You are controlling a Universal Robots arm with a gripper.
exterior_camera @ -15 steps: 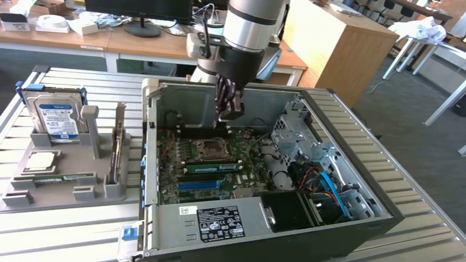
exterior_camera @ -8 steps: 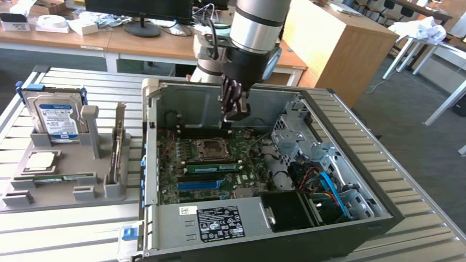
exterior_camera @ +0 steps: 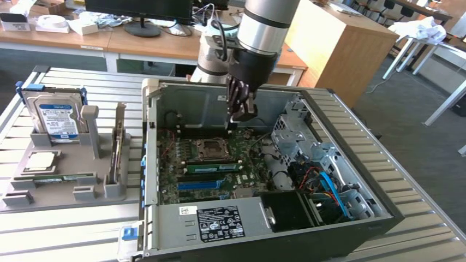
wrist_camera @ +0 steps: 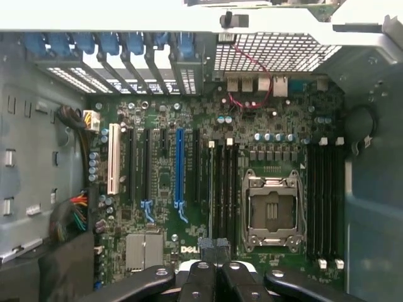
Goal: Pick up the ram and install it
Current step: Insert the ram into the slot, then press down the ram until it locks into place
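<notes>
Tool was clenched, nothing held, hovering inside open PC case above the motherboard, nr the CPU socket. Ram stood on edge in the grey holder on the table, well apart at exterior view's left.

The computer case is bare grey sheet metal, matt, with a perforated metal grille at the back. The motherboard looks like glossy green circuit board — its slots are smooth plastic. The gripper is matt black; the arm is satiny silver metal. Outside, the holder is dull grey plastic — the table is ribbed metal.
</notes>
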